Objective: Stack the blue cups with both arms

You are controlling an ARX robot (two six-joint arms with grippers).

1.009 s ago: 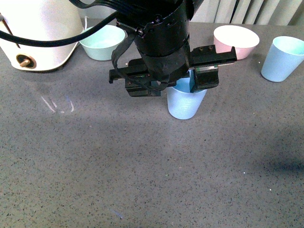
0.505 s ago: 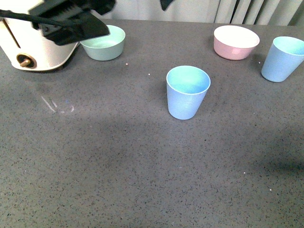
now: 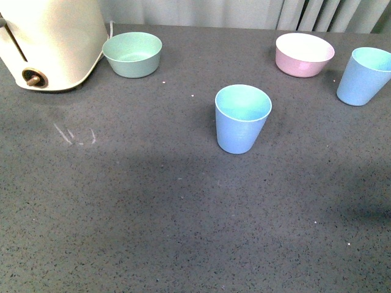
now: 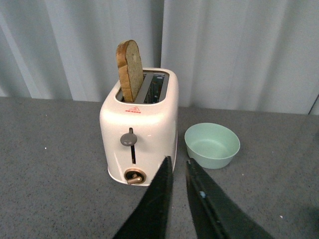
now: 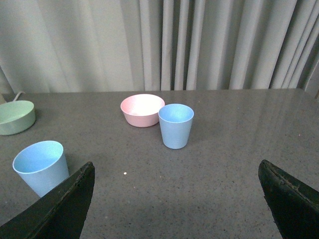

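left hand (image 4: 177,167) nearly closed, empty, facing white toaster (image 4: 139,129) | right hand (image 5: 174,199) wide open, empty | light-blue tapered plastic cups: centre (image 3: 242,118), far right (image 3: 365,75), both sitting upright on grey surface (image 3: 153,213) | advice: grip far-right cup by wall, lower straight into centre cup

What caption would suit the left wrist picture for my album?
A slice of bread stands up in a cream toaster, mint bowl beside it, gripper nearly shut in front.
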